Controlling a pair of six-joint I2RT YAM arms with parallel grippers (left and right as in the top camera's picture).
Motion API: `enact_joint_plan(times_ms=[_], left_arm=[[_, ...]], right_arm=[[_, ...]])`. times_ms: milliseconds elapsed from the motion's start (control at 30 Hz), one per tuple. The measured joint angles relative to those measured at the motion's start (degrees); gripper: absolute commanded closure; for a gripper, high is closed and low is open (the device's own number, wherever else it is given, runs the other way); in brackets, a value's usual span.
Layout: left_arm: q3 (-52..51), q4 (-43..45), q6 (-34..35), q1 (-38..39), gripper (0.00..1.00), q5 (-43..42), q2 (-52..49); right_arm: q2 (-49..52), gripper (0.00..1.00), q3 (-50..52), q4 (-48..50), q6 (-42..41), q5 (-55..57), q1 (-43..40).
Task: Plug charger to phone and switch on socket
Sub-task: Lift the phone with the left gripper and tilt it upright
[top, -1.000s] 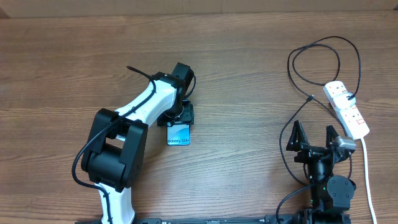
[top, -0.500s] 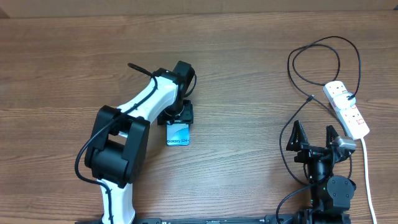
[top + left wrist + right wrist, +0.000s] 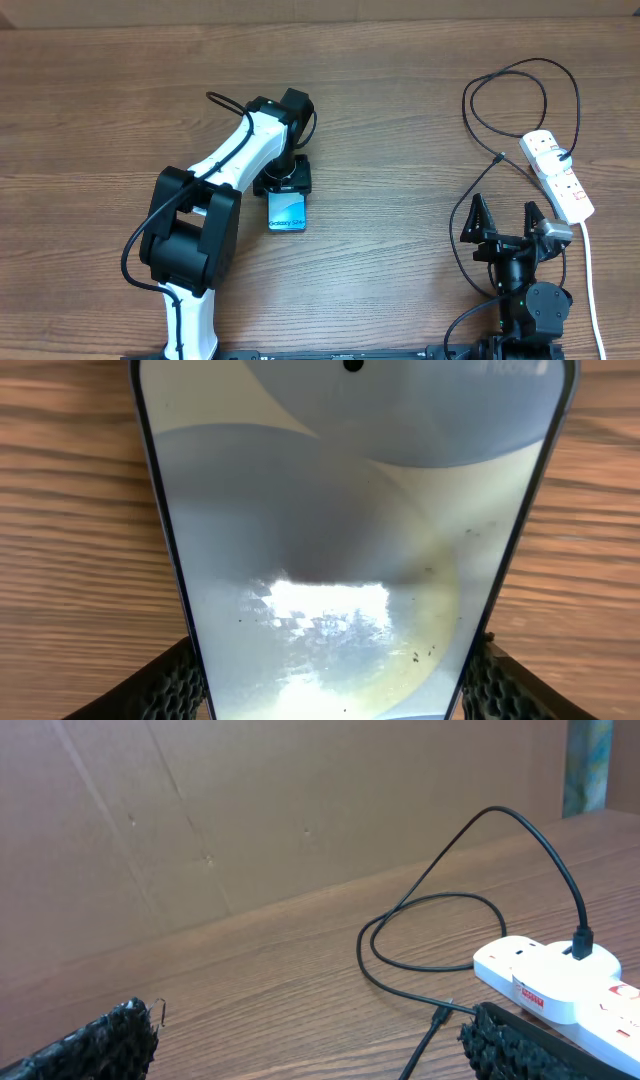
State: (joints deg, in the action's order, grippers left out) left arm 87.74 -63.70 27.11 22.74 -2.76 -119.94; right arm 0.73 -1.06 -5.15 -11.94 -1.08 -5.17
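Overhead looks straight down on the whole table (image 3: 400,80); left wrist hugs the phone (image 3: 350,560) close-up, right wrist skims low toward the socket (image 3: 540,970).

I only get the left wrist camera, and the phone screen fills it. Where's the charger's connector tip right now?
Observer: The connector tip lies on the table, far to the right of the phone, just left of the power strip.
Operator: Is the other end plugged in?
Observer: Yes, the black plug sits in the white adapter on the power strip.
Operator: And the right claw?
Observer: The right claw is open and empty, nearer the robot than the tip.
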Motion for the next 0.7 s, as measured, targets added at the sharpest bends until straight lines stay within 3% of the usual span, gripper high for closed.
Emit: enact_joint_plan(times_ms=[533, 700], left_arm=[[0.24, -0.26, 7.72, 0.00, 0.48, -15.41, 0.00], [0.85, -2.58, 7.93, -0.79, 0.55, -19.82, 0.00]], right_arm=[[0.00, 0.00, 0.00, -0.02, -0.04, 0.00, 0.02], [0.00, 0.00, 0.00, 0.00, -0.02, 0.00, 0.02]])
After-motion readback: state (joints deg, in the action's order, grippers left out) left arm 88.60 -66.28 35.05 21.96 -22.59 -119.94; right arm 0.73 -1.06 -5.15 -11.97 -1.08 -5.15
